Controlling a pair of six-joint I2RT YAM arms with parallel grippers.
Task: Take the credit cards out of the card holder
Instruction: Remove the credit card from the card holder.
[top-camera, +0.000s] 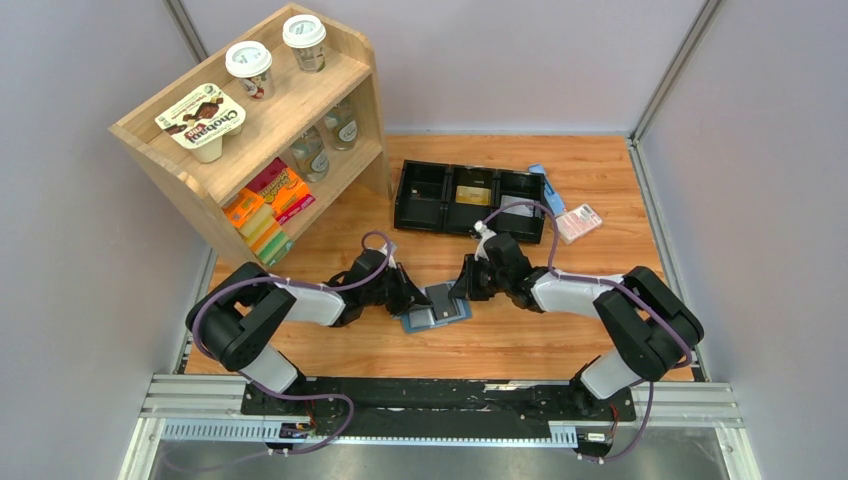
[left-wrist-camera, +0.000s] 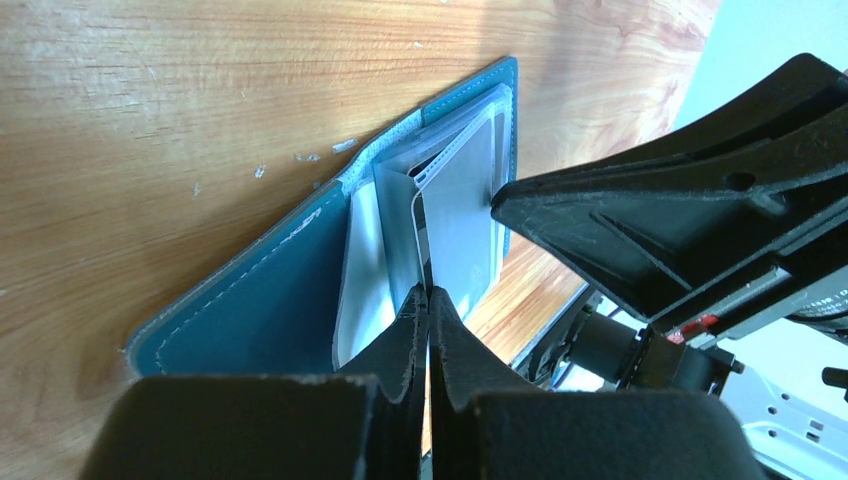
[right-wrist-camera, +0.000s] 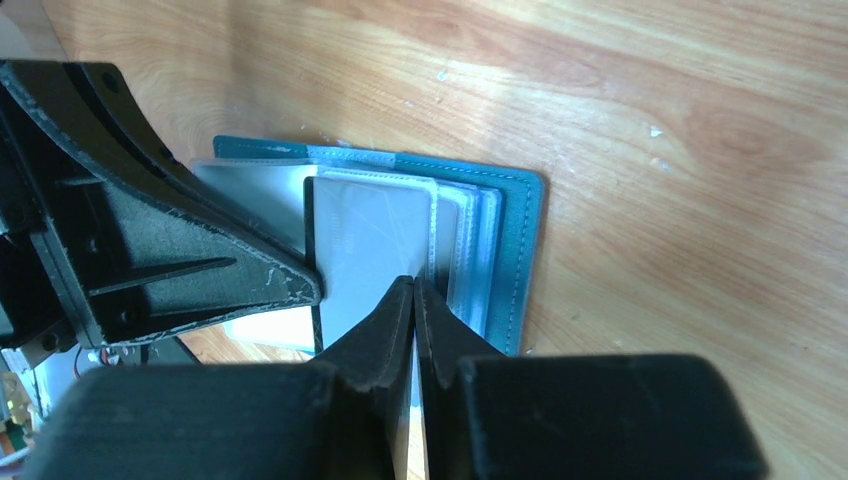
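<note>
Stitched teal card holder (right-wrist-camera: 522, 255), clear plastic sleeves (right-wrist-camera: 452, 235)

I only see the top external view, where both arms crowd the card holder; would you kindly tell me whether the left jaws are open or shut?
Observer: The left gripper has its jaws shut on a thin clear pocket leaf standing up from the card holder.
Operator: Thank you; and the right one?
Observer: The right gripper has its jaws shut too, at the top pocket's near edge.
Operator: Is a card visible?
Observer: Yes, a card with a dark edge sits inside that top pocket.
</note>
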